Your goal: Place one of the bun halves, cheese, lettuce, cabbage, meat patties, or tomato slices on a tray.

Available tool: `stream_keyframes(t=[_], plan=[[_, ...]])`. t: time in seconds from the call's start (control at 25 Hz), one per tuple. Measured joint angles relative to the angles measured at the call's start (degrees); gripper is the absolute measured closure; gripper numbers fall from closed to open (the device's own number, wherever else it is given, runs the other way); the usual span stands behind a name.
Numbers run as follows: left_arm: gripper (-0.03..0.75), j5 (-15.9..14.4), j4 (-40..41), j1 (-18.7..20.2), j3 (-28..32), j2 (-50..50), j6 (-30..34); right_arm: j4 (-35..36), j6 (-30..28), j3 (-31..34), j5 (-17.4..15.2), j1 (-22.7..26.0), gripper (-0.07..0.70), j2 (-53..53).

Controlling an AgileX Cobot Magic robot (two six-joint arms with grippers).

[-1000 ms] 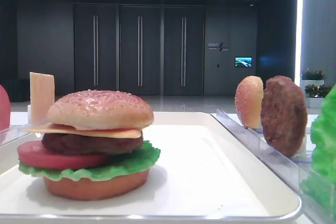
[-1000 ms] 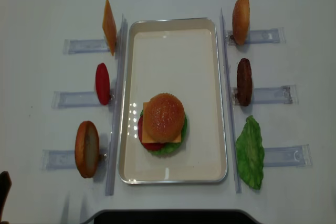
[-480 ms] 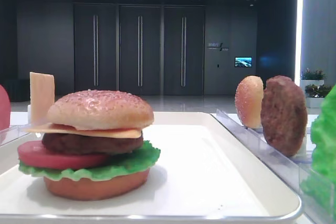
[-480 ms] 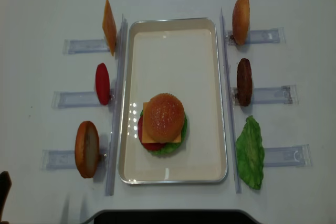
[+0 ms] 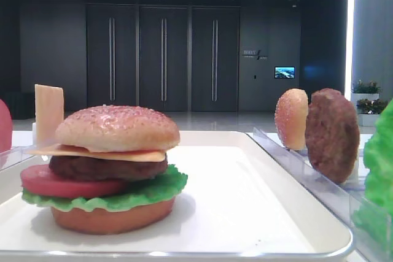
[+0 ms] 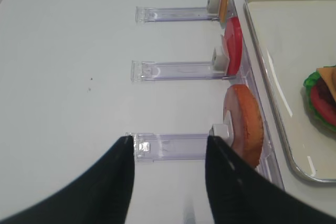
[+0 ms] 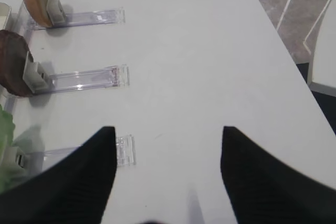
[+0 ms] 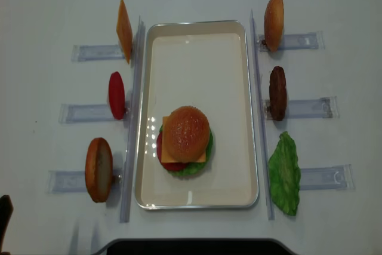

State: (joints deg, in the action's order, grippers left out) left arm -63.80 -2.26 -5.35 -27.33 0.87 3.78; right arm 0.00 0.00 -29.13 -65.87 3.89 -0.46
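Speckled domed bun top (image 8: 186,133) on stacked burger, white rimmed tray (image 8: 197,40), both grippers (image 7: 168,182) (image 6: 168,177) released, empty

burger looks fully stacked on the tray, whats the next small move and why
Probably hold both arms back. The burger on the tray already ends in a bun top. The left end effector and right end effector are open and empty over bare table, off the racks.

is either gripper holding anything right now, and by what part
Nothing is held. The right gripper and the left gripper both stand open over bare table, with nothing between their fingers.
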Motion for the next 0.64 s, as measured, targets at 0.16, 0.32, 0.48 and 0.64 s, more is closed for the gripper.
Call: stream_keyframes(t=[0.16,0.32,0.48,0.64], plan=[[0.370,0.00,0.00,0.00,0.00,0.00,0.00,0.00,0.00,0.07,0.47,-0.50,0.216,-0.05],[0.370,0.00,0.00,0.00,0.00,0.00,0.00,0.00,0.00,0.07,0.73,-0.50,0.216,-0.05],[0.370,0.00,0.00,0.00,0.00,0.00,0.02,0.00,0.00,0.07,0.72,-0.50,0.216,-0.05],[0.370,0.00,0.00,0.00,0.00,0.00,0.02,0.00,-0.30,0.07,0.74,-0.50,0.216,-0.05]])
